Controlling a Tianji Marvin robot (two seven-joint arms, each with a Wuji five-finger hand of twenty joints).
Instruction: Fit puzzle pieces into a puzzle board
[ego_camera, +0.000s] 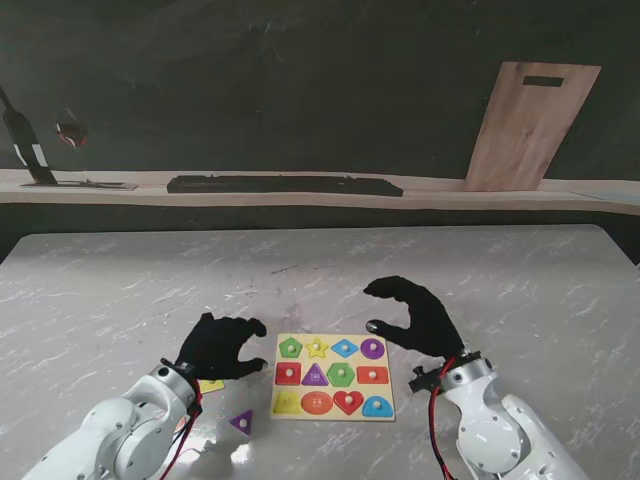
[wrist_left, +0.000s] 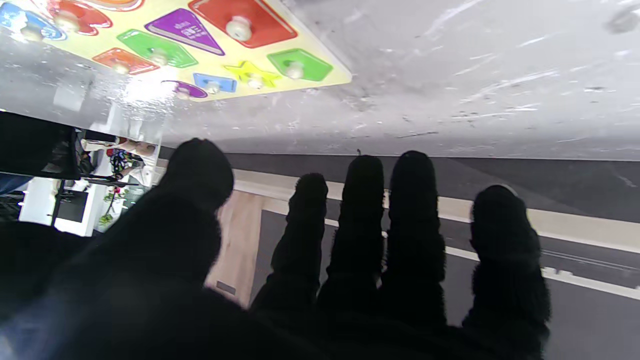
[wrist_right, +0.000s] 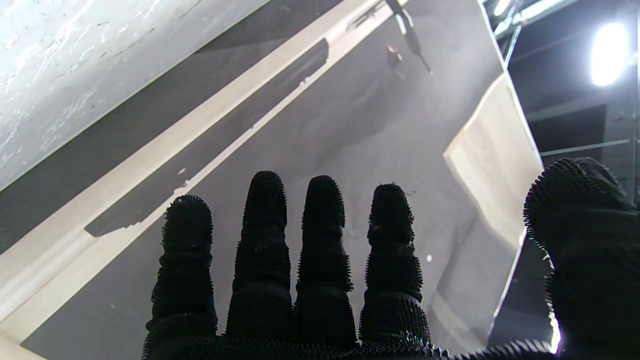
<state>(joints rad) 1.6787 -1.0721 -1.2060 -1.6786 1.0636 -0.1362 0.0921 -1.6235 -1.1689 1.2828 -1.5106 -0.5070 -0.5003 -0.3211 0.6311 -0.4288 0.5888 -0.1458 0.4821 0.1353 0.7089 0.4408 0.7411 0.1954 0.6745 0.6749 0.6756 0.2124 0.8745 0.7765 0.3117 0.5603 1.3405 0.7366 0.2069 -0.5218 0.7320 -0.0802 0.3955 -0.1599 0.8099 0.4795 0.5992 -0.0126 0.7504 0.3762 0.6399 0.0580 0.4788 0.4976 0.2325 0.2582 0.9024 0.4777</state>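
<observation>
While both black-gloved hands hover over the marble-patterned table (ego_camera: 120, 290), neither holds anything. The left hand (ego_camera: 218, 346) is turned on its side with fingers (wrist_left: 365, 215) spread. Just to its right lies the puzzle board (ego_camera: 333, 413), a flat yellow rectangle holding glossy coloured shapes with small knobs. A loose purple triangle piece (ego_camera: 241, 421) sits nearer to me than that hand. The right hand (ego_camera: 418, 315) curls open, thumb and fingers apart, just right of the board's far corner.
</observation>
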